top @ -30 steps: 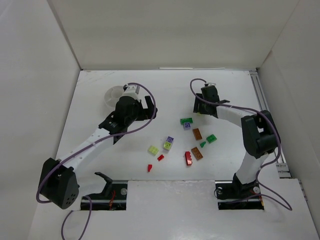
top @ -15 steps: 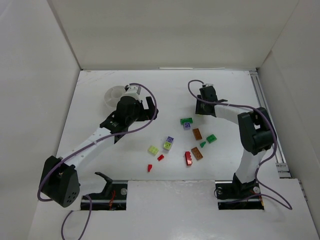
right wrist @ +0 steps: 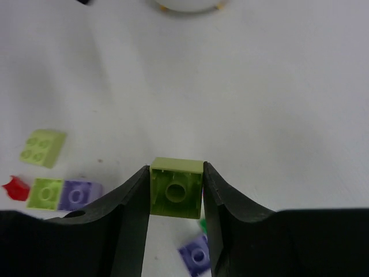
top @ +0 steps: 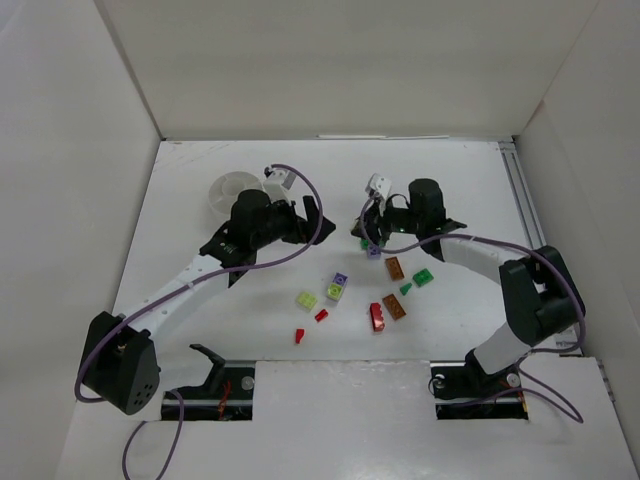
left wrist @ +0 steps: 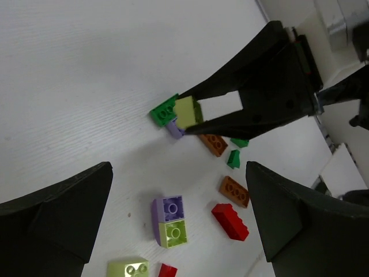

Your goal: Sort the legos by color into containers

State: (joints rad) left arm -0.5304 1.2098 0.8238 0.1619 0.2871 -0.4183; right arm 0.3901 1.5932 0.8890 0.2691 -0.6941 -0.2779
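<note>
Plastic was all I had to handle: small glossy studded bricks on a matte white table (top: 330,180). My right gripper (right wrist: 176,184) was clamped on a square yellow-green brick (right wrist: 176,202). The brick's hollow underside and round inner tube faced the wrist camera, with a smooth black finger flat against each side wall. The held brick hung over a flat green brick (left wrist: 164,111) and a purple brick (left wrist: 174,130) near the table's middle; it was well clear of them. Between there and the near edge lay a long red brick (left wrist: 229,221), two brown-orange bricks (left wrist: 213,143) and a joined purple and yellow-green pair (left wrist: 169,220). The round, low-walled white cup (top: 232,190) sat toward the far-left corner.

The right arm bent at the right edge, its forearm swung leftward. The left arm stretched diagonally from the near-left corner, and the left gripper (top: 305,215) was spread wide and empty — just left of the held brick.
</note>
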